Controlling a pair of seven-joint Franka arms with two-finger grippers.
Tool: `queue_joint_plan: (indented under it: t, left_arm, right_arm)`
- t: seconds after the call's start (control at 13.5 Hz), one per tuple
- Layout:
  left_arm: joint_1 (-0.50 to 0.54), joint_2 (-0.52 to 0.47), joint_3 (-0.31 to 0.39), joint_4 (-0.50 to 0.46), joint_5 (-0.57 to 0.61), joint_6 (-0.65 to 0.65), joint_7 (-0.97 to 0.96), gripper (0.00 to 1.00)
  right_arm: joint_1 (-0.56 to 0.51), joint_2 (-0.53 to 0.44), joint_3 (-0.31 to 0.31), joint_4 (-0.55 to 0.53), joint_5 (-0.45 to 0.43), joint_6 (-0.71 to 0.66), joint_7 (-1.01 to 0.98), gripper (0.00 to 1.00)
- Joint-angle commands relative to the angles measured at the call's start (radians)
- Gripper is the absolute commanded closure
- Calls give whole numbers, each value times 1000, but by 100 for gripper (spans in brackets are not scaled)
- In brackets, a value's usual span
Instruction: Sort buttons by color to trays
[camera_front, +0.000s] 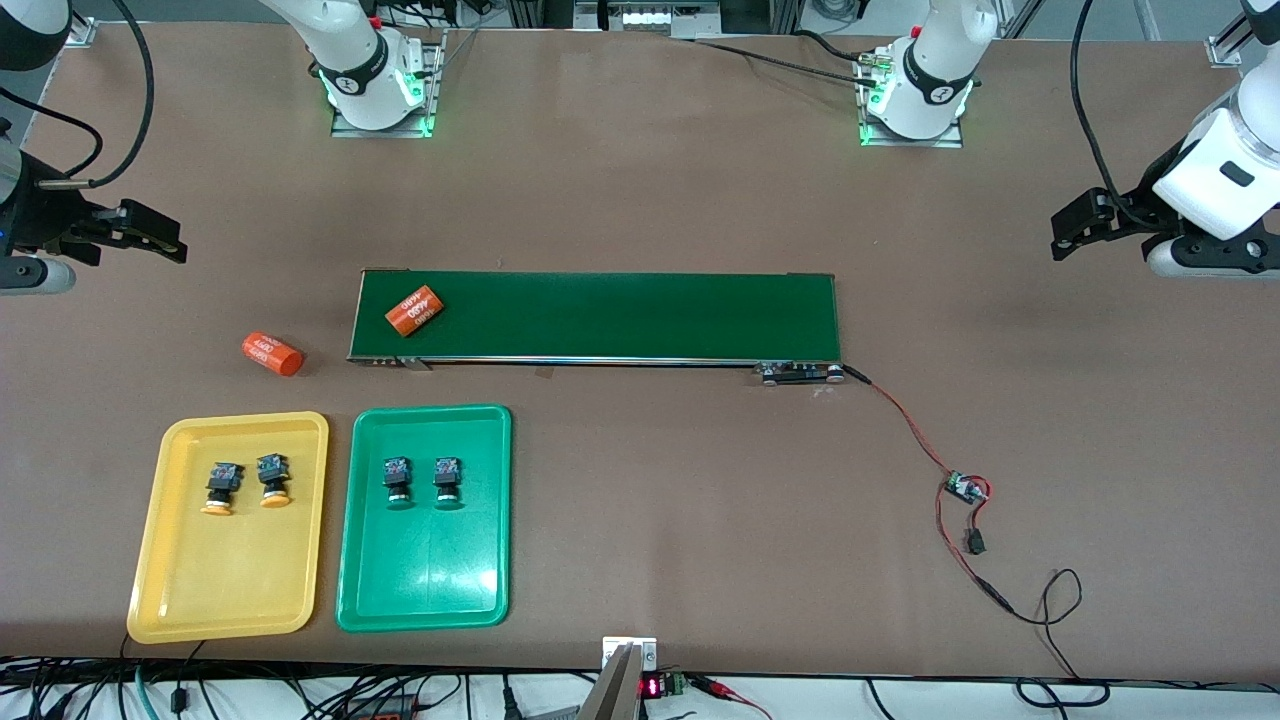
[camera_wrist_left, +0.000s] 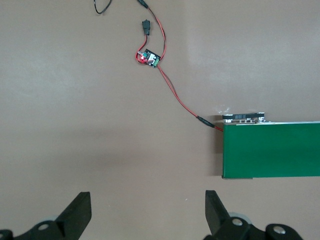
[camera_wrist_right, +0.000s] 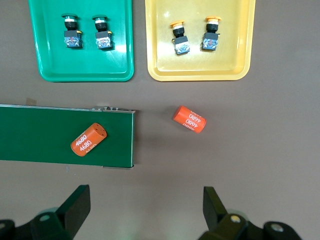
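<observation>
In matching trays (camera_front: 150, 560), sorted buttons (camera_front: 245, 483); both hands apparently wide.

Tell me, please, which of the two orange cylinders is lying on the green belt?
The orange cylinder at the right arm's end of the dark-green belt lies on it. The other orange cylinder rests on the bare table, beside the belt and off it.

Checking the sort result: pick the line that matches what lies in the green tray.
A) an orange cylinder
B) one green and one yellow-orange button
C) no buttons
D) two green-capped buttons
D: two green-capped buttons lie side by side in the green tray.
</observation>
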Motion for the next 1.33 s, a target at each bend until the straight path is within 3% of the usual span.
queue_joint_plan:
  t: [0.0,1.26]
  left_arm:
    - [1,3,0,28,-28,-33,7,0]
    - [4,6,-25,36,-28,-31,6,0]
  right_arm:
    - [0,-11,1,-11,12,-3,-9,0]
    - [0,-11,0,-11,15,-1,-3,0]
